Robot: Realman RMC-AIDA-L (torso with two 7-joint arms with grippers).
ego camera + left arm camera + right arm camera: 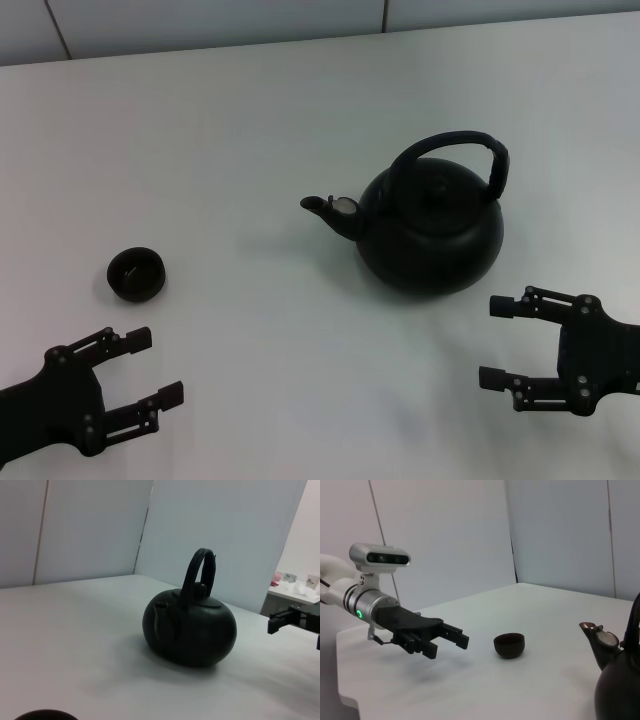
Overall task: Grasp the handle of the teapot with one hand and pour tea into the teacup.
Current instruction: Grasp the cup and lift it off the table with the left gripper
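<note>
Item one, nearest me: left gripper (148, 385), low at the near left edge of the white table (250, 150), fingers spread, nothing between them. It points rightward, past the near side of the teacup, and sits just short of it.

Item two: right gripper (503, 343), near right, fingers likewise spread and empty. It lies just in front of the teapot, a little to the pot's right, its fingers pointing leftward across the table.

Item three: teacup (136, 273), left of centre, upright, well apart from the pot. I cannot tell whether it holds anything.

Item four: teapot (432, 228), right of centre, upright, lid on, spout (325, 207) aimed left toward the cup. Contents hidden.

Item five: handle (452, 150), arching high over the lid, its span running roughly left to right as I look down.

My judgement: the right arm is far nearer the handle and should rise above the lid to take it.
</note>
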